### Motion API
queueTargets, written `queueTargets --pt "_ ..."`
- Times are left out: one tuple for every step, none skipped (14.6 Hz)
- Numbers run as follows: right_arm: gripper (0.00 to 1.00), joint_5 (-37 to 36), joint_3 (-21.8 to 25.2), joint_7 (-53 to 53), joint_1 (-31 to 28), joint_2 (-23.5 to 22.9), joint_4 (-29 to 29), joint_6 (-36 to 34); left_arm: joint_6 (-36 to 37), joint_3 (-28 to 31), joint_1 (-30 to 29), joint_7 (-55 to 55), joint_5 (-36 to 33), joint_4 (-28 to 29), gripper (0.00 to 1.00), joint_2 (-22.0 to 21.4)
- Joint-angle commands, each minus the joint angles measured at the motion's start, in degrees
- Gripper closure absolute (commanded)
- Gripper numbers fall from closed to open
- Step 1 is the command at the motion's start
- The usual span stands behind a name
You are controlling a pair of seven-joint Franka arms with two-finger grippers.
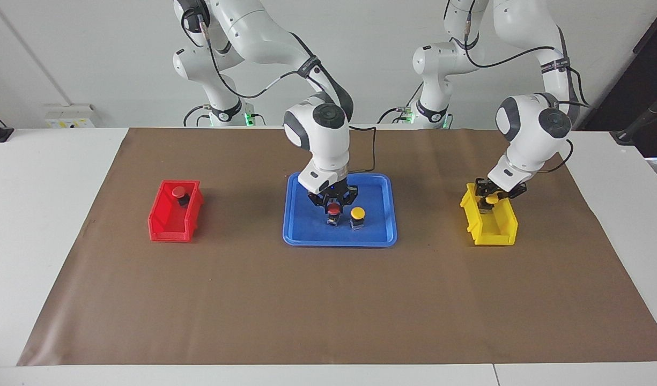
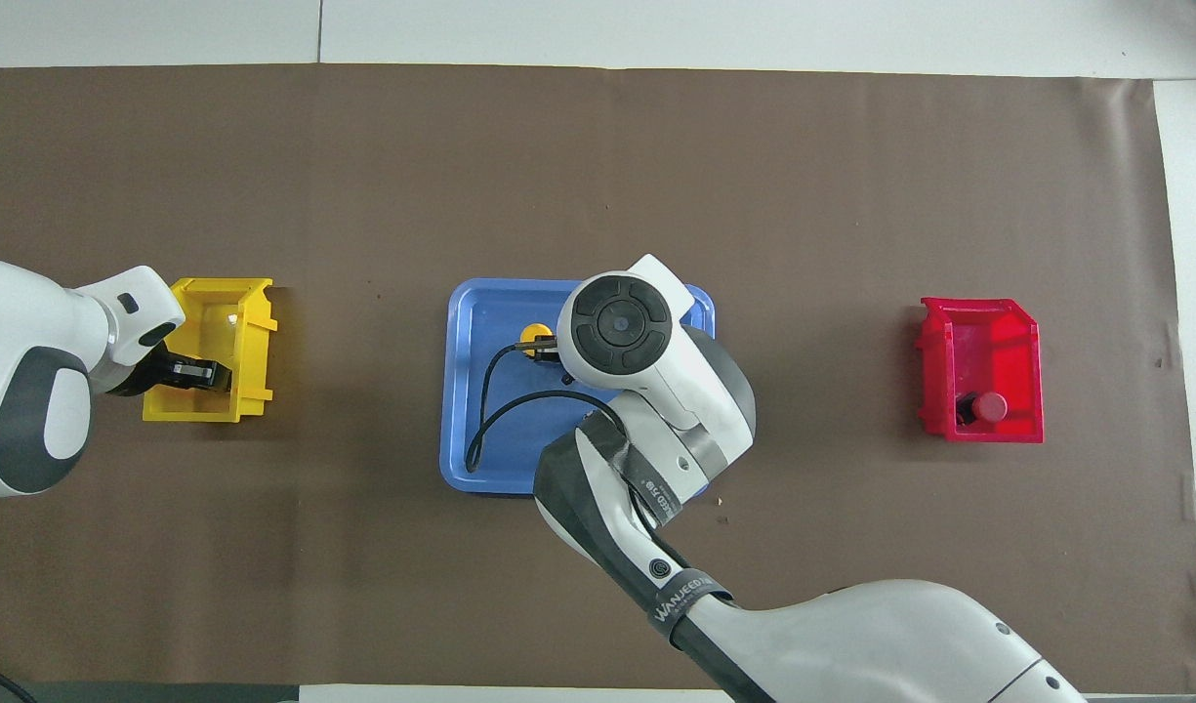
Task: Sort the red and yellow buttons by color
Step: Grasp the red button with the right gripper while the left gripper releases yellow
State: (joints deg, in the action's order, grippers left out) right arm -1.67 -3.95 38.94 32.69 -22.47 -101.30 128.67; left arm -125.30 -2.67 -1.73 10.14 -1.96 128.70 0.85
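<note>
A red button (image 1: 334,208) and a yellow button (image 1: 357,213) stand side by side in the blue tray (image 1: 307,238). My right gripper (image 1: 334,203) is shut on the red button, with a finger on each side of its cap. In the overhead view the right arm hides this button, and the tray's yellow button (image 2: 534,332) shows beside the wrist. My left gripper (image 1: 491,196) is shut on a second yellow button (image 1: 491,200) and holds it inside the yellow bin (image 1: 492,236). Another red button (image 1: 179,192) lies in the red bin (image 1: 167,233).
The yellow bin (image 2: 251,332) stands at the left arm's end of the brown mat, the red bin (image 2: 988,332) at the right arm's end, and the blue tray (image 2: 461,391) between them. A black cable of the right arm hangs over the tray.
</note>
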Motion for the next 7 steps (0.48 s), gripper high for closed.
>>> queueTargets --pt "0.80 -1.40 0.17 -0.44 -1.04 0.67 3.54 -4.54 -1.27 0.39 0.41 -1.35 -1.20 1.73 0.29 -1.90" --pt "0.80 -2.71 0.43 -1.58 -2.09 0.84 6.79 -9.62 -1.01 0.39 0.41 -1.35 -1.20 1.20 0.27 -1.81" --pt "0.80 -3.42 0.44 -3.94 -4.54 2.93 7.95 -13.85 -0.92 0.39 0.32 -1.35 -1.20 1.20 0.27 -1.81" --pt "0.80 -3.25 0.35 -7.88 -7.43 6.35 7.01 -16.32 -0.83 0.39 0.24 -1.35 -1.20 1.11 0.27 -1.73" --pt "0.80 -3.08 0.26 -13.05 -11.03 10.21 4.21 -18.26 -0.65 0.39 0.32 -1.35 -1.11 0.76 0.27 -1.73" --pt "0.80 -2.38 0.17 -18.67 -14.98 13.90 1.66 -19.59 0.04 0.30 0.32 -1.35 -1.02 -0.11 0.27 -1.64" --pt "0.80 -1.59 0.17 -24.21 -18.33 16.99 -0.98 -21.17 1.88 0.30 0.32 -1.43 -0.85 -1.34 0.27 -1.90"
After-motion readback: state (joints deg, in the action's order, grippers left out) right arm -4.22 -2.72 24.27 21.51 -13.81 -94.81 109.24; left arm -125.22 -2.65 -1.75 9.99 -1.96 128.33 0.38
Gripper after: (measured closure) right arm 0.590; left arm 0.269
